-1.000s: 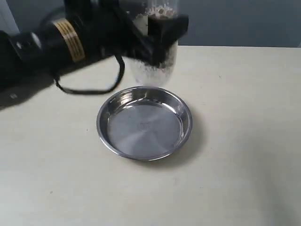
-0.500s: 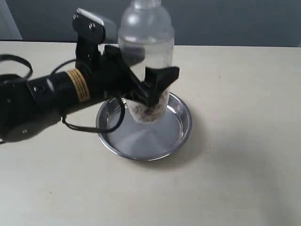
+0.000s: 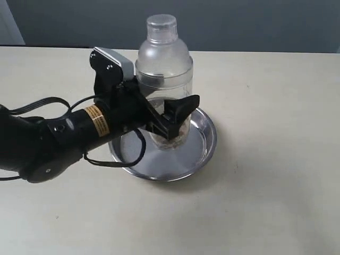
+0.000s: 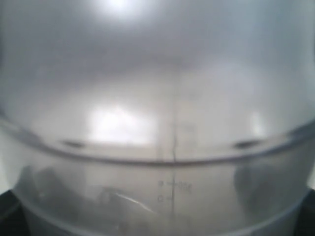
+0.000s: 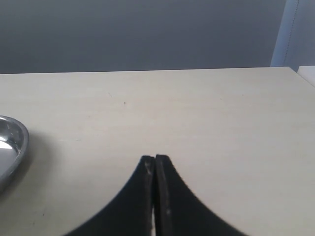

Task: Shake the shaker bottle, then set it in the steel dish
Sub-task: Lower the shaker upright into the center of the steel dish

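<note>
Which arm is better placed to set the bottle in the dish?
Left: the left hand grips the clear plastic shaker bottle upright over the round shiny steel dish. The right hand is shut, off beside the dish.

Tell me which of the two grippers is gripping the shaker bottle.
The left gripper: its jaws clamp the shaker bottle at the steel dish. The right gripper is shut on nothing, off over the table.

shaker bottle [image 3: 163, 69] above steel dish [image 3: 205, 139]

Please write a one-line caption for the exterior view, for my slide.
The left tool grips the upright shaker bottle, its base above the steel dish.
</note>
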